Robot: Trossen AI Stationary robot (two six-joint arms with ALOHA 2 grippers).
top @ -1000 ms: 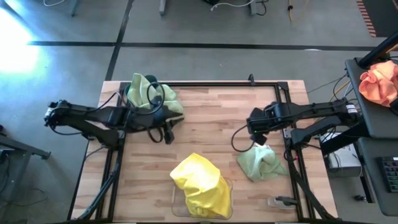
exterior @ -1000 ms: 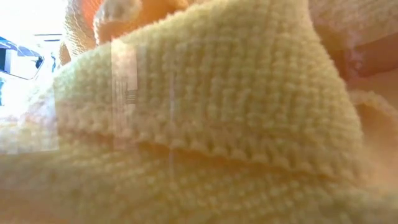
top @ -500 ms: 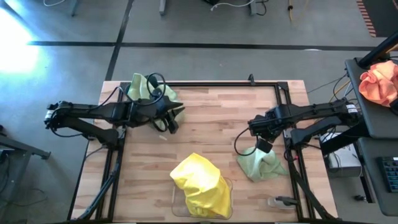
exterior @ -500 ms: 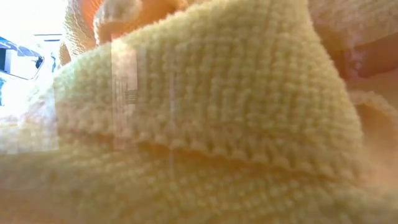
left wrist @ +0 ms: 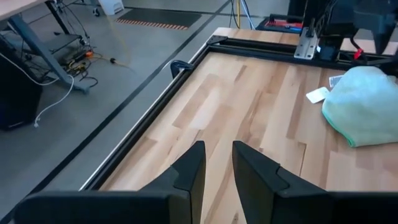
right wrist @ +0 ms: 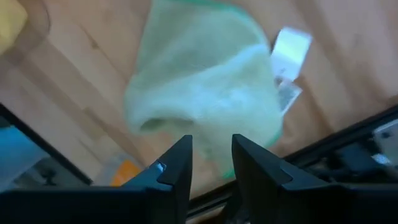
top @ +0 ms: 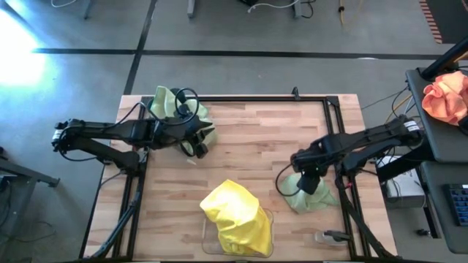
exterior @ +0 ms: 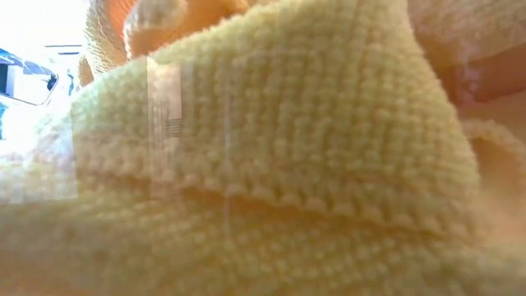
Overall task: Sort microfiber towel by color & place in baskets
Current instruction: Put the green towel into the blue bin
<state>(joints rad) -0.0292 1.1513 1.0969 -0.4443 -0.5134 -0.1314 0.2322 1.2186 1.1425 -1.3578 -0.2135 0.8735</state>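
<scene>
We have the right gripper [top: 308, 180] directly over the loose green towel [top: 311, 193] at the table's right side, just inside the frame rail. In its wrist view the fingers [right wrist: 176, 169] sit a narrow gap apart with nothing between them and the towel [right wrist: 205, 87] fills the space ahead — no grasp yet, by our read.

The left gripper [top: 199, 140] is near the back-left corner, just beside the teal basket [top: 151, 108], which already has green towels [top: 170, 102] heaped in it and spilling over the rim. Its jaws are also narrow and empty, pointing out across bare wood [left wrist: 249, 112].

Yellow towels [top: 235, 215] are piled on the clear basket [top: 208, 237] at the front edge. The low camera is blocked by yellow cloth [exterior: 271, 156], so we get no side check on height — probably pressed right against the lens.

Risks from here:
- Jaw gap looks tight for a bunched cloth. Descending like this may push the towel flat rather than pinch a fold.
- The towel lies near the rail, so a sideways nudge could shove it against or under the frame.
- A tag [right wrist: 287, 53] sticks out at the towel's edge — grabbing only that would give a weak hold.
- The teal basket is overfull, so another towel dropped on top could slide off.
</scene>
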